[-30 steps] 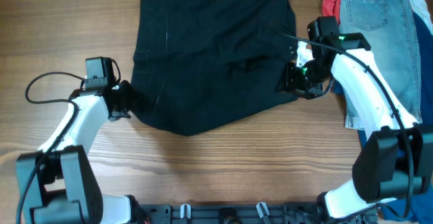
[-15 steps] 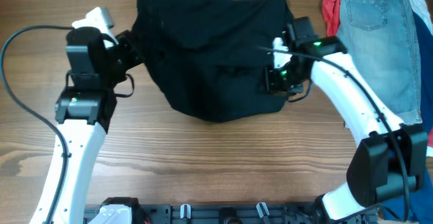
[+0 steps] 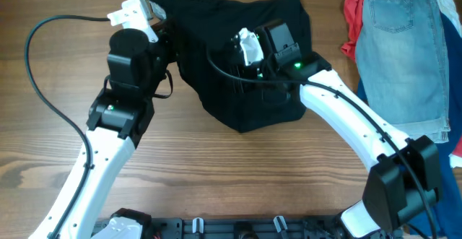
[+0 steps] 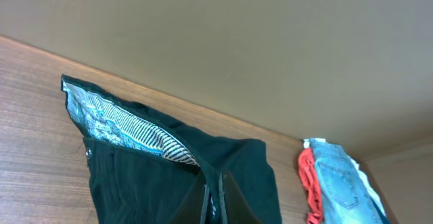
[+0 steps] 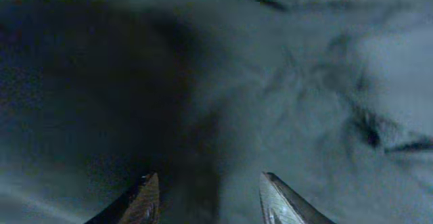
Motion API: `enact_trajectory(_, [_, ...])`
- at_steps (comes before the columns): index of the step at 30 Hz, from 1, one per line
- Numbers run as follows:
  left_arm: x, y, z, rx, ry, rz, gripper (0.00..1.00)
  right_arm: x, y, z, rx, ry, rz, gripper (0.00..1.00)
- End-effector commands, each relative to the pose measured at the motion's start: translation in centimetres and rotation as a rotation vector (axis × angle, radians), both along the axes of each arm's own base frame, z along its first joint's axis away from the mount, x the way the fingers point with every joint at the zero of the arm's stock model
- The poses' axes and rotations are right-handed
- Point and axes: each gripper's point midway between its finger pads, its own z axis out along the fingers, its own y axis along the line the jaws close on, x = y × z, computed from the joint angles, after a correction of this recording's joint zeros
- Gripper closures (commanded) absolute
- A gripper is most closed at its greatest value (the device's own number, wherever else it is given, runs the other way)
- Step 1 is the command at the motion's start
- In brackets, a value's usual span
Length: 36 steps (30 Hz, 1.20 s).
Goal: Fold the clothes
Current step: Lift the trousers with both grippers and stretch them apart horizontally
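The black garment lies at the far middle of the table, bunched up between your two arms. Your left gripper is pressed together on the garment's left edge, with the striped inner band stretching away beyond the fingers. Your right gripper is held well up over the middle of the garment. Its fingertips stand apart with dark cloth between them, and you cannot tell whether they bite a fold or only hang over it.

The step looks like laying one side over the other. Lift the left edge only enough to clear the layer beneath. Carry it across level so the band does not twist, and set it down edge on edge rather than dropping it. Use the right side to pin or tension the cloth so the lower layer does not drag along. Stay clear of the denim shorts and red cloth at the right.

From above, both sets of fingers reach out beyond their wrists. Black on black swallows the fold lines, and no label shows. The right wrist view shows nothing but cloth.
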Motion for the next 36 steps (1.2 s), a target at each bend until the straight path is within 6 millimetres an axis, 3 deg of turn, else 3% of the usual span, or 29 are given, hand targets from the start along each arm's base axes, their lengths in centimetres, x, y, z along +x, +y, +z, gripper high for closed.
enact_trajectory(1, [1.3, -0.2, -1.0, 0.018, 0.013, 0.030, 0.96, -0.3, 1.4, 4.8, 0.107, -0.073, 0.051, 0.50])
enact_trajectory(5, [2.7, -0.6, -2.7, 0.023, 0.031, 0.029, 0.96, -1.3, 2.6, 5.2, 0.122, -0.085, 0.099, 0.48])
enact_trajectory(8, [3.3, -0.8, -2.5, 0.009, 0.011, 0.032, 0.96, -1.6, 3.7, 5.5, 0.115, -0.136, 0.132, 0.28])
enact_trajectory(12, [3.4, -1.4, -0.6, -0.028, -0.056, 0.020, 0.96, -0.8, 3.7, 5.3, 0.078, -0.192, 0.115, 0.01])
enact_trajectory(15, [3.0, -1.9, 0.9, -0.043, -0.100, 0.007, 0.96, 0.0, 3.6, 4.9, 0.055, -0.213, 0.089, 0.01])
enact_trajectory(21, [1.5, -1.8, 4.0, -0.066, -0.167, -0.001, 0.96, 2.9, 2.5, 2.1, -0.065, -0.258, -0.003, 0.01])
enact_trajectory(27, [0.0, -1.0, 6.9, -0.087, -0.235, 0.008, 0.96, 3.4, 2.2, -1.8, -0.137, -0.199, -0.005, 0.02])
enact_trajectory(29, [-0.4, -0.2, 7.7, -0.089, -0.254, 0.032, 0.96, 4.0, 0.7, -2.6, -0.197, -0.188, -0.067, 0.08])
enact_trajectory(36, [-1.1, 3.3, 7.9, -0.071, -0.233, 0.115, 0.96, 6.1, -6.9, -4.5, -0.312, -0.077, -0.273, 0.07])
